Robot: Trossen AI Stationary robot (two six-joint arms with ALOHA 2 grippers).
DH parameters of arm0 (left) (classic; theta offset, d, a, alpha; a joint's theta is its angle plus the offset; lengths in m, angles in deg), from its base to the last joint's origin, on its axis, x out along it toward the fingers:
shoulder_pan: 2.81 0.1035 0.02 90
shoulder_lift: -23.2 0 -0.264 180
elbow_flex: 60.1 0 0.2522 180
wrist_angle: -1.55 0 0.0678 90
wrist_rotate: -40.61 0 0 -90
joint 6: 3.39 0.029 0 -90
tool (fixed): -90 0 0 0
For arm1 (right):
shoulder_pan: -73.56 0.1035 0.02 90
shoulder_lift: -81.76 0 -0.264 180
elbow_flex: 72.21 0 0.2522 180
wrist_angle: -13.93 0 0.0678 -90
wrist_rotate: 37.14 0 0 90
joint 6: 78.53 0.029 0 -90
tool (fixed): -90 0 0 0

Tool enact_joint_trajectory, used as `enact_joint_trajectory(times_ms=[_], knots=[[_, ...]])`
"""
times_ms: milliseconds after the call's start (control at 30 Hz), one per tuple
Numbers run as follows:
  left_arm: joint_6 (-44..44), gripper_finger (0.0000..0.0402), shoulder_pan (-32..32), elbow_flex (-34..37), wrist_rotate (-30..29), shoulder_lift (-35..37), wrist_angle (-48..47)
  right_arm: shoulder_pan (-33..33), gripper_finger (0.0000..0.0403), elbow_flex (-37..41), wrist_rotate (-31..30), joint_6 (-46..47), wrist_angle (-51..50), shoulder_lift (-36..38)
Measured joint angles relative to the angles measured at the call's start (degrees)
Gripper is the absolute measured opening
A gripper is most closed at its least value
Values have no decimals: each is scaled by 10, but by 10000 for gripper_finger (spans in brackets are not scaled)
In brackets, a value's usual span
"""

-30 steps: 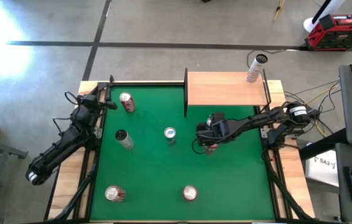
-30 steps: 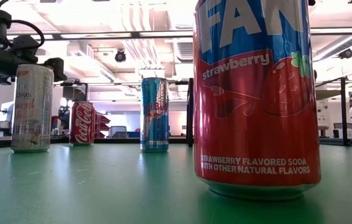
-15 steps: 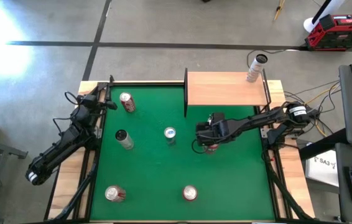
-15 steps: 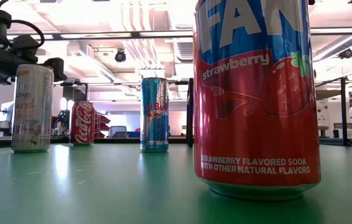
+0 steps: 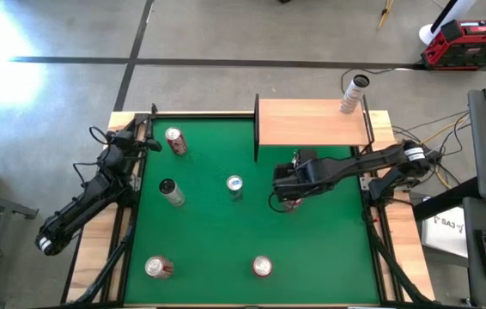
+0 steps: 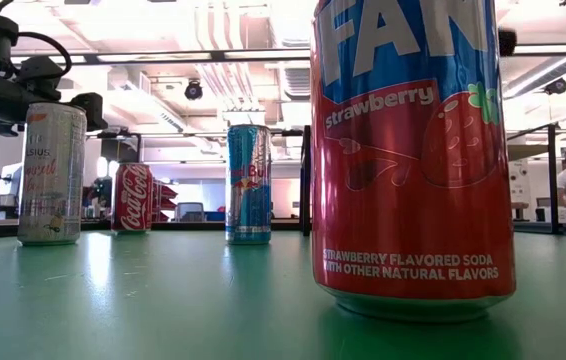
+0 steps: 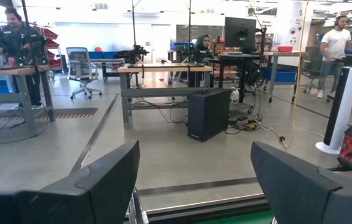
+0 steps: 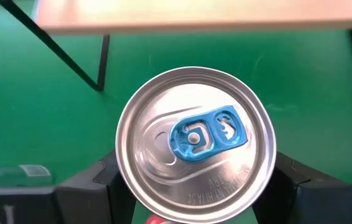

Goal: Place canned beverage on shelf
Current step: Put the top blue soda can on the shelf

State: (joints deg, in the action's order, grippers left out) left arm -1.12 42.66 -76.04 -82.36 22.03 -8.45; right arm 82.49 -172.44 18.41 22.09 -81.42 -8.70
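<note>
1. The right hand sits over the middle of the green worktop, just in front of the shelf, which spans the right half of the far edge; its fingers are clamped on either side of a can with a blue pull tab, so the grip looks made.
2. From the overhead view I cannot tell whether that can has left the felt; the hand and arm cover most of it.
3. One tall can already stands near the shelf's far right corner; that much of the job appears done.
4. The left hand waits at the far left corner, partly open around nothing I can see.
5. Still on the worktop: a red can near the far left corner; a dark-topped can towards the left edge; a blue-topped can at the centre; two red cans along the near edge.
6. What remains, I judge: lift the gripped can, carry it to the board, set it upright, let go.
</note>
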Motion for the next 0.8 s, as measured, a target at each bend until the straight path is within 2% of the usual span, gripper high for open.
enact_joint_trajectory(times_ms=[200, 300, 567, 800], knots=[[0, 293, 0, 0, 0, 0, 0, 1, 220, -77, -8, 11, -78, 5], [0, 293, 0, 0, 0, 0, 0, 1, 220, -100, -23, 6, -84, 16], [0, 293, 0, 0, 0, 0, 0, -17, 220, -100, -76, -15, -86, 67], [0, 293, 0, 0, 0, 0, 0, -92, 220, -98, -77, -104, -85, 87]])
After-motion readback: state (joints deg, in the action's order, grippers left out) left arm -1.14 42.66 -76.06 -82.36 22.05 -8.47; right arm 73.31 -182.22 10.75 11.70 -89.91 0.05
